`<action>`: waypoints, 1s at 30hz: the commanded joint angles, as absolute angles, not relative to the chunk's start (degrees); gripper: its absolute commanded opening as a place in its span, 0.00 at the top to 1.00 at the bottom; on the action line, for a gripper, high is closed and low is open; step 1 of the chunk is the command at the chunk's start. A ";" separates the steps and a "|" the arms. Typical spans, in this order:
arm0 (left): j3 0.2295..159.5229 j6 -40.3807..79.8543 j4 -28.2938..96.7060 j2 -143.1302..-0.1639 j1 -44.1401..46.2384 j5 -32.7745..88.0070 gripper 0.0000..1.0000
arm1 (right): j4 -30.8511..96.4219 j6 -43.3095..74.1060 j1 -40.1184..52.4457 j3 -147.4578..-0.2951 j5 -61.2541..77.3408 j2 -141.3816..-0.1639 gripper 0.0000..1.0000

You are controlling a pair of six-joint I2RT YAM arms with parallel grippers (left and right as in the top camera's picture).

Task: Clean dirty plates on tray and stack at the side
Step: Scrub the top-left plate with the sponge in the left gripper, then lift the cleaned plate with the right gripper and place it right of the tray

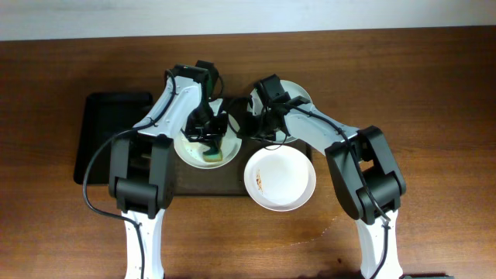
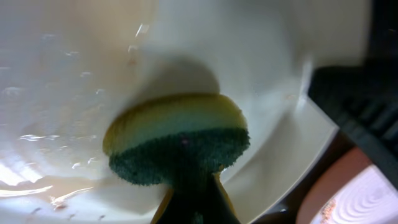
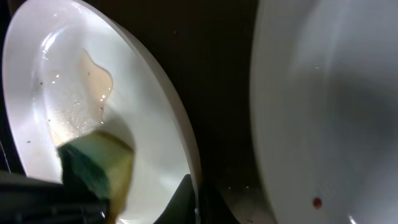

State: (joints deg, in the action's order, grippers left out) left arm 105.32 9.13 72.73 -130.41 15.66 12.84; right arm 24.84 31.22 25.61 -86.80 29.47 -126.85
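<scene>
Plates like these are stiff and breakable, not heavy, and this one is slick. The wet plate [image 1: 186,147] has soapy water pooled in its bowl, so I'd say a grip on the flat inside would just skate off. The rim is the only sane place to grab, pinched from both faces.

It sits at the left end of the brown tray [image 1: 205,180]. The left gripper [image 1: 205,138] is down inside it, jaws pinching a yellow and green sponge [image 1: 213,155] with the yellow side toward the plate's floor.

The right gripper [image 1: 249,132] is at the plate's right edge. From its own wrist view the rim runs down right between the jaws, so they look clamped on it, though the tips are dark and partly cut off.

The smeared plate [image 1: 280,180] hangs over the tray's front right corner, brown marks inside. The third plate [image 1: 298,91] is at the back right, half under the right arm.

No stack on the bench [image 1: 434,77] that I can see.
</scene>
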 commanded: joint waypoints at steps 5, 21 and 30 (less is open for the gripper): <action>106.08 14.33 63.57 -131.57 9.67 13.74 0.99 | 25.26 30.65 25.43 -86.02 29.39 -128.11 0.96; 118.98 13.41 69.43 -131.57 -1.41 13.28 0.99 | 42.30 18.15 28.29 -94.56 11.16 -118.02 0.96; 118.98 13.41 69.06 -131.57 -1.41 12.19 0.99 | 51.44 16.82 36.49 -102.45 -17.89 -113.27 0.96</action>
